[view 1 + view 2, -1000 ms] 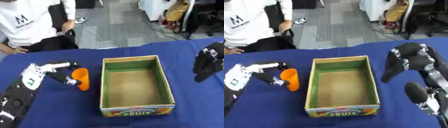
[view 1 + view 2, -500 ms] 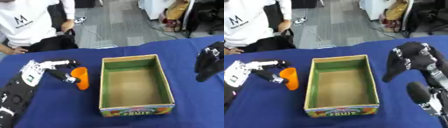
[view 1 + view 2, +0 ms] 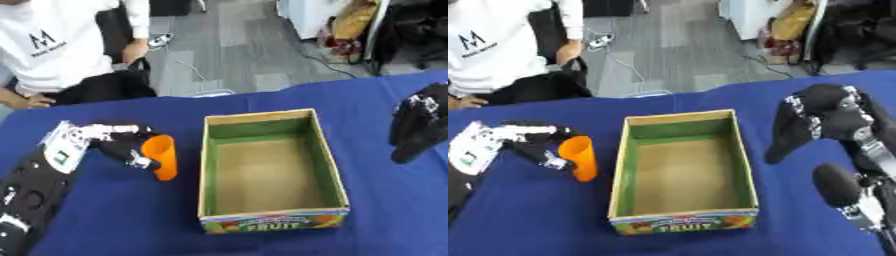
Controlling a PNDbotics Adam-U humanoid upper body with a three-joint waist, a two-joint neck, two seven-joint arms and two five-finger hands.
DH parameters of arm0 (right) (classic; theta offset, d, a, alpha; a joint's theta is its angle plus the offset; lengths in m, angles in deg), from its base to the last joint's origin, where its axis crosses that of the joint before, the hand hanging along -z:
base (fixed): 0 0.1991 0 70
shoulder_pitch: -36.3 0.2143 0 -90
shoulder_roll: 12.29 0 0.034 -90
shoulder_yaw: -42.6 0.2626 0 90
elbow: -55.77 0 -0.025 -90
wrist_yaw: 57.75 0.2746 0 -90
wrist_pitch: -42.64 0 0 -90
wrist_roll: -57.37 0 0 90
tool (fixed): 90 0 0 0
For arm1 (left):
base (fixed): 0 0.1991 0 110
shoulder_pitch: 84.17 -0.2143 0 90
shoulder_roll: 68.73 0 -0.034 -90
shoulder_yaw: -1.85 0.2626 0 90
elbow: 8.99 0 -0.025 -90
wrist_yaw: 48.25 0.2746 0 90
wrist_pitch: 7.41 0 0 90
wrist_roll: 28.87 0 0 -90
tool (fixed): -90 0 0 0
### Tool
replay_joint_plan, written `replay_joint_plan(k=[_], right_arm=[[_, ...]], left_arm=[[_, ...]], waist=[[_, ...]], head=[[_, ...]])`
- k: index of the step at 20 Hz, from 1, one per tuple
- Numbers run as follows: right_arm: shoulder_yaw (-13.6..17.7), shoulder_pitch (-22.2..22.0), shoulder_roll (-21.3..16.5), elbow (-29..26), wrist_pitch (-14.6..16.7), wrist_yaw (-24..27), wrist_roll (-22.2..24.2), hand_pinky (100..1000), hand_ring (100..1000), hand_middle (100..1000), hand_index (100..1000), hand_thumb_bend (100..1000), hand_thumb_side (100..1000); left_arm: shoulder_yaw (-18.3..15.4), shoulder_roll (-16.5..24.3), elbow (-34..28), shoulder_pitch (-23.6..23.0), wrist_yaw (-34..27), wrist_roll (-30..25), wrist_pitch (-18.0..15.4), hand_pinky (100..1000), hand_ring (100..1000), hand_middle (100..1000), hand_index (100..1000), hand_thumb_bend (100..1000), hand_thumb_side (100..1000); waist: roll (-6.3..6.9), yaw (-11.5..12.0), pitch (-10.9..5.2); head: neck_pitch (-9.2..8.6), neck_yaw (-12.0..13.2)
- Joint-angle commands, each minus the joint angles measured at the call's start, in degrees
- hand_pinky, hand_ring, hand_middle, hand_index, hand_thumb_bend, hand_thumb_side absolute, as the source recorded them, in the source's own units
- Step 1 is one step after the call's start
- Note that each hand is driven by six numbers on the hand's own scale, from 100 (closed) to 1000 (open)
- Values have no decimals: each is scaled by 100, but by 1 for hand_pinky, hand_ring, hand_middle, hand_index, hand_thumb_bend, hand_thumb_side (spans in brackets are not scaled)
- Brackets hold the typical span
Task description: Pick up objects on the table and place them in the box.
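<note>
An orange plastic cup stands just left of the cardboard fruit box, on the blue table. My left hand is open beside it. The box stands open in the middle of the table and its brown floor holds nothing. My right hand hangs to the right of the box with its fingers curled nearly shut, holding nothing.
The blue tablecloth covers the whole work surface. A person in a white shirt sits beyond the far left edge. A black microphone-like part of my right arm shows at the lower right.
The orange object has stayed where it was beside the box's left wall. The right hand has stayed where it was.
</note>
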Motion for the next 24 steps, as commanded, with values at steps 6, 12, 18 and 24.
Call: replay_joint_plan(k=[6,12,18,24], right_arm=[[15,122,-76,-89,528,38,541,100,356,369,538,133,979],[7,137,-64,-89,525,56,549,100,355,369,538,132,979],[3,141,-61,-89,526,65,555,100,355,368,538,130,980],[8,148,-58,-89,526,66,555,100,355,368,538,129,981]], left_arm=[[46,86,-141,131,-9,-571,-449,1000,1000,1000,1000,1000,407],[30,36,-176,85,-50,-371,-491,1000,966,987,1000,1000,403],[15,4,-198,45,-84,180,-505,768,662,808,836,1000,304],[35,-32,-119,5,-98,457,-459,537,528,728,777,886,260]], waist=[[-6,1,-103],[-3,-14,-102],[-6,-16,-97],[-10,-22,-94]], head=[[-50,37],[-55,43],[-44,40],[-36,35]])
